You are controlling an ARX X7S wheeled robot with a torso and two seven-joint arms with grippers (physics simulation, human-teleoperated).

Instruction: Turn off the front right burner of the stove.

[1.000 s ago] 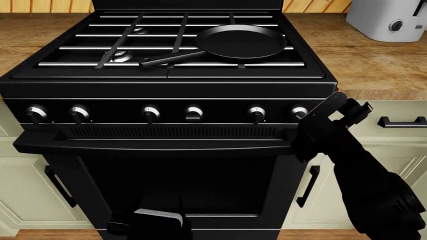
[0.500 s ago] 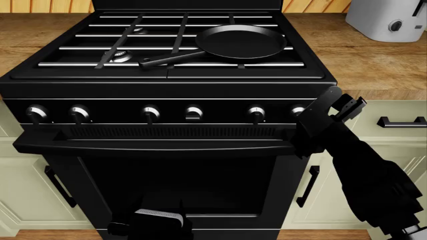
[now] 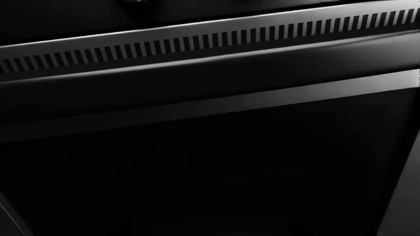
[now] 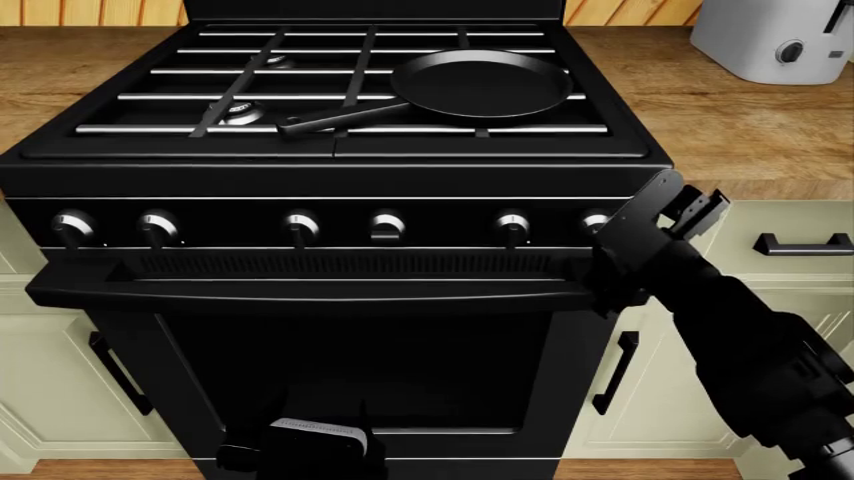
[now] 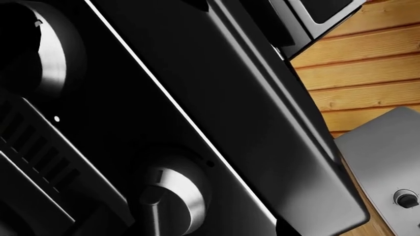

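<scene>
The glossy black stove fills the head view, with six silver-faced knobs in a row on its front panel. My right gripper is at the rightmost knob and covers part of it. In the right wrist view that knob is very close at the jaws, with the neighbouring knob beyond it. The fingers do not show clearly. My left gripper hangs low in front of the oven door. Its jaws are lost in the dark.
A black frying pan sits on the right-hand grates, handle pointing front left. A grey toaster stands on the wooden counter at the back right. Cream cabinets with black handles flank the stove.
My right gripper has moved slightly up and left, closer onto the rightmost knob. The left arm has not moved.
</scene>
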